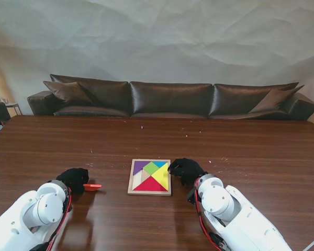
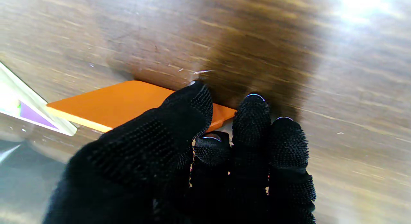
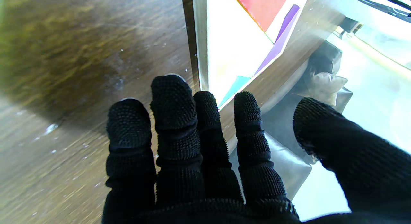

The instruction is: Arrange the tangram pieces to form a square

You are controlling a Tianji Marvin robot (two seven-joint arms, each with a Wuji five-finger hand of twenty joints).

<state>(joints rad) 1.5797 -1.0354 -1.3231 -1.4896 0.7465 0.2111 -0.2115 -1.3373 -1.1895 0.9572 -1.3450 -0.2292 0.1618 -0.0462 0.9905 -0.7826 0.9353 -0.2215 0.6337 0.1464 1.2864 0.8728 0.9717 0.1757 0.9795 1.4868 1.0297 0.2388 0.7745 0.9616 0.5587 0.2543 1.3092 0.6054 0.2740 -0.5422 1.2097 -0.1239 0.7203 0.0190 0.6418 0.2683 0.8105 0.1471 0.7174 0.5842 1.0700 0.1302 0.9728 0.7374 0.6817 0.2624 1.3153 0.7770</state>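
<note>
The wooden tangram tray (image 1: 131,178) lies mid-table and holds purple, green, blue, yellow (image 1: 161,172) and red (image 1: 150,184) pieces, with a pale patch (image 1: 139,181) on its left side. My left hand (image 1: 73,179) is left of the tray, shut on an orange piece (image 1: 92,186) that sticks out toward it. In the left wrist view the thumb lies on the orange piece (image 2: 109,103), the other fingers (image 2: 252,121) curl at its edge, and the tray corner (image 2: 41,116) shows beside it. My right hand (image 1: 186,170) rests open at the tray's right edge (image 3: 199,40), fingers (image 3: 173,102) spread and holding nothing.
The table is dark brown wood (image 1: 240,151) with small white specks. A dark leather sofa (image 1: 170,99) runs along its far side, and a small side table (image 1: 5,107) stands at the far left.
</note>
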